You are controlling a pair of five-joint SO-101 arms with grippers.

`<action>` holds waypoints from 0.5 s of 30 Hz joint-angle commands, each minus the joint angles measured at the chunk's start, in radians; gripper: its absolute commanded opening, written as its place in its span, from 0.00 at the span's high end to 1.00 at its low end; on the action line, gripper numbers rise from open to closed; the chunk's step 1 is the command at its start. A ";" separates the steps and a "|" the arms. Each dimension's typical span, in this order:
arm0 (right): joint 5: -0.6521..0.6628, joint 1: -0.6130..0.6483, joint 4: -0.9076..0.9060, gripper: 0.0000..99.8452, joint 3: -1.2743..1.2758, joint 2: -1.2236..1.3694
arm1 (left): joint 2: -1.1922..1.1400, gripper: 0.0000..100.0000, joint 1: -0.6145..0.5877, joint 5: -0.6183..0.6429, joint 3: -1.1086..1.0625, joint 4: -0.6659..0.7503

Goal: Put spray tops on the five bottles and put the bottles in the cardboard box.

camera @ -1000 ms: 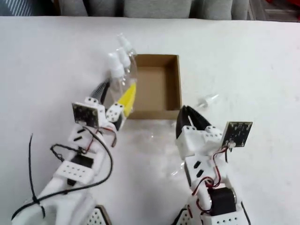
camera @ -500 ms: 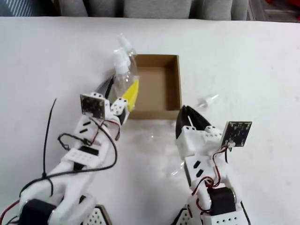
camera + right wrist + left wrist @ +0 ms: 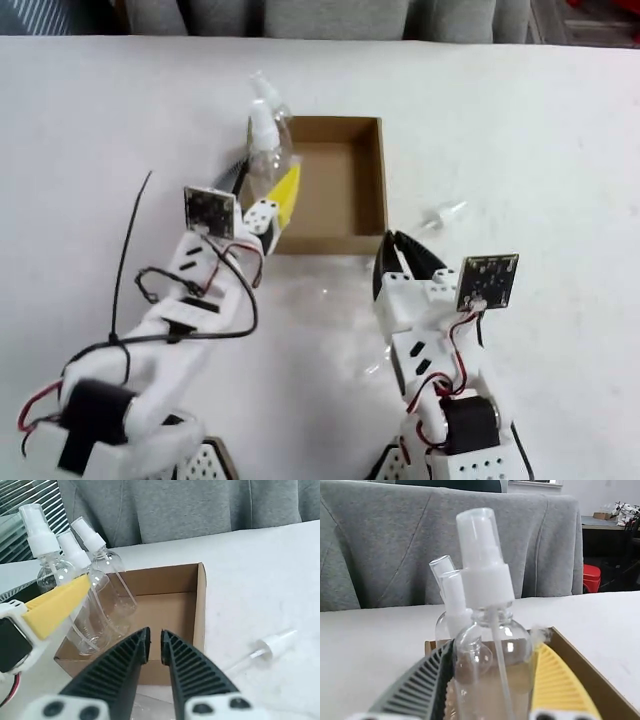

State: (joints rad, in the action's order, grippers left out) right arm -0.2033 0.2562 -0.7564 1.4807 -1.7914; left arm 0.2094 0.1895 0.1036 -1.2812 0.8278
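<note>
Item 1, my left gripper (image 3: 266,178): closed on one held bottle (image 3: 490,672). The grey ribbed finger (image 3: 427,690) is against one side of its clear round body and the yellow finger (image 3: 555,690) against the other. The bottle is upright, with a white spray top (image 3: 482,565) seated on its neck and a dip tube running down inside. It stands at the wall of the cardboard box (image 3: 340,185) nearest this arm; I cannot tell whether its base is inside, over or just outside that wall

Item 2, two more bottles (image 3: 114,580): clear and upright, each capped with a white sprayer. They are close together just beyond the one I hold, and appear to stand inside the box along the same wall

Item 3, cardboard box: brown and open-topped, on the white table (image 3: 520,130) ahead of both my arms, with most of its floor bare

Item 4, my right gripper (image 3: 154,636): the black ribbed fingers are drawn almost together with a thin slit between them, and nothing is held. It is low, just outside the near wall of the box towards the corner on this arm's side, pointing at the box

Item 5, loose sprayer (image 3: 272,644): white with a dip tube attached, lying on its side on the table, near the box on my right arm's side, touching neither the box nor my gripper

Item 6, grey upholstery (image 3: 380,545): beyond the far edge of the table
</note>
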 commanded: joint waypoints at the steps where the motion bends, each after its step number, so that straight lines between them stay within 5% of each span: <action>1: 0.011 -0.002 -0.002 0.98 -0.008 -0.007 | -0.094 0.98 -0.007 0.009 0.055 0.161; 7: 0.011 -0.002 -0.002 0.98 -0.006 -0.005 | -0.240 0.98 -0.005 0.005 0.060 0.307; 15: 0.011 -0.002 0.001 0.98 0.008 -0.007 | -0.263 0.98 -0.008 0.000 0.054 0.319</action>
State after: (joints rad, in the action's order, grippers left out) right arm -0.2033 0.2562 -0.7564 1.4991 -1.7914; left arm -0.0499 0.1895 0.1036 -1.2812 1.1162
